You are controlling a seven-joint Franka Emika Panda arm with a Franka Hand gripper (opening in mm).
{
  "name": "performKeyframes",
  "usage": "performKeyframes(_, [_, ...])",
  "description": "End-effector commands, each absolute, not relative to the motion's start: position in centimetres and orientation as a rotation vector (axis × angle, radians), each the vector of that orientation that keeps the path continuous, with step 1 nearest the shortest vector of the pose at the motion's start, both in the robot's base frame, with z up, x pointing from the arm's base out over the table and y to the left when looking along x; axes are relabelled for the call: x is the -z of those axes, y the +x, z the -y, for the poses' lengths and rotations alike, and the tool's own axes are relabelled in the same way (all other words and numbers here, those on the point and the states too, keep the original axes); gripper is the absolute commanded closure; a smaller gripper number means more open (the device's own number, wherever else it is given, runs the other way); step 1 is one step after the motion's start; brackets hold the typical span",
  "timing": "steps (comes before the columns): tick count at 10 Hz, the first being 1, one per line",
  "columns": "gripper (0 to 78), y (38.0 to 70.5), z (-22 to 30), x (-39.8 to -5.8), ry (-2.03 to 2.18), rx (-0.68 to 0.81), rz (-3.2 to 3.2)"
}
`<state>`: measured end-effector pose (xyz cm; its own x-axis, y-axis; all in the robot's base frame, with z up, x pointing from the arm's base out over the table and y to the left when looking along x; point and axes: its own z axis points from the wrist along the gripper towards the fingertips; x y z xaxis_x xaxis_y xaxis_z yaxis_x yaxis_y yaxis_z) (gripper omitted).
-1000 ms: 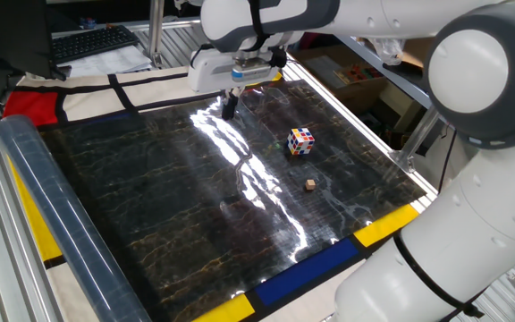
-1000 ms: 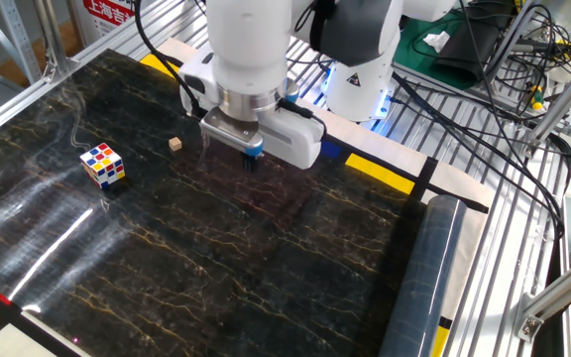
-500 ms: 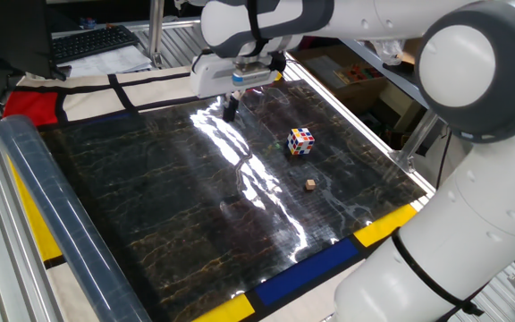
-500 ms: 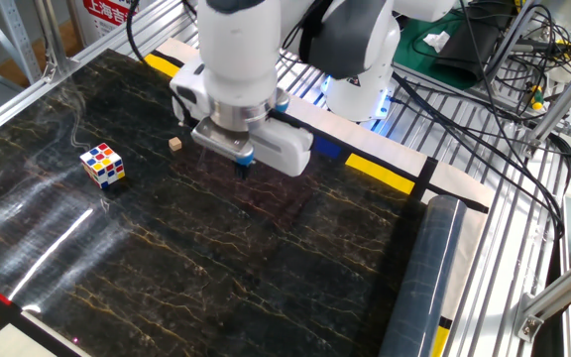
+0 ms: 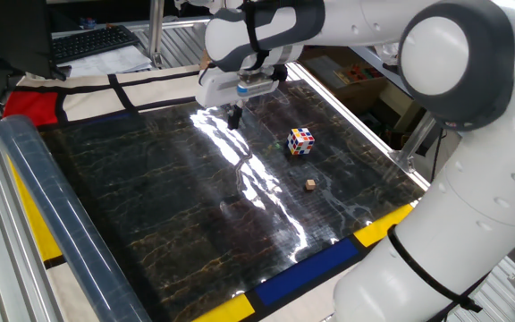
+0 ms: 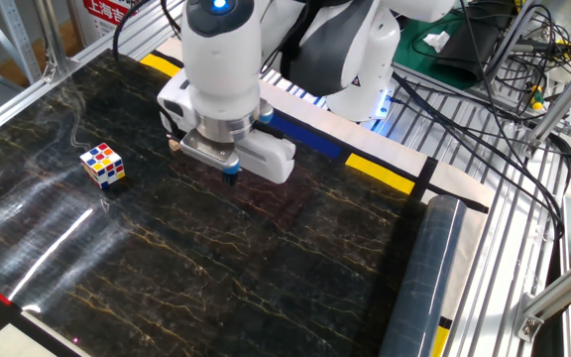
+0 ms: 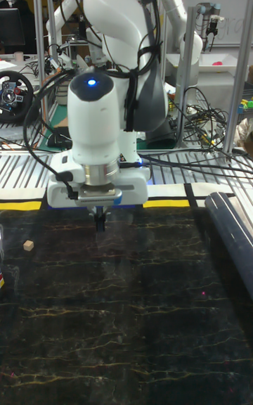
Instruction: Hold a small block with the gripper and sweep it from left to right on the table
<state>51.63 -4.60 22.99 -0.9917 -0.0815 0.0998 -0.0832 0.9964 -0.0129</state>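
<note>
The small block is a tiny tan cube lying on the black marble table, near its right side. It also shows in the other fixed view, just left of the wrist, and in the tall view. My gripper hangs over the table's far part, well away from the block, with a multicoloured puzzle cube beside the block. The dark fingers point down, pressed together, with nothing in them. From the other side my gripper hovers well above the surface.
A long clear plastic roll lies along one table edge. The puzzle cube stands left of the arm. Yellow, blue and red panels border the table, with metal framing, cables and a keyboard beyond.
The arm has shifted its gripper sideways over the table, toward the side where the small block lies. The wrist now almost covers the block in the other fixed view. Both cubes stayed put.
</note>
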Motion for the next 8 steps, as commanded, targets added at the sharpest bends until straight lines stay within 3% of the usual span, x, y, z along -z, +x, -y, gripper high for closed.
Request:
performKeyframes(1, [77.6, 51.5, 5.8, -22.5, 0.127, -0.051, 3.028])
performKeyframes(8, [77.6, 50.9, 8.1, -21.8, 0.168, -0.124, 3.011])
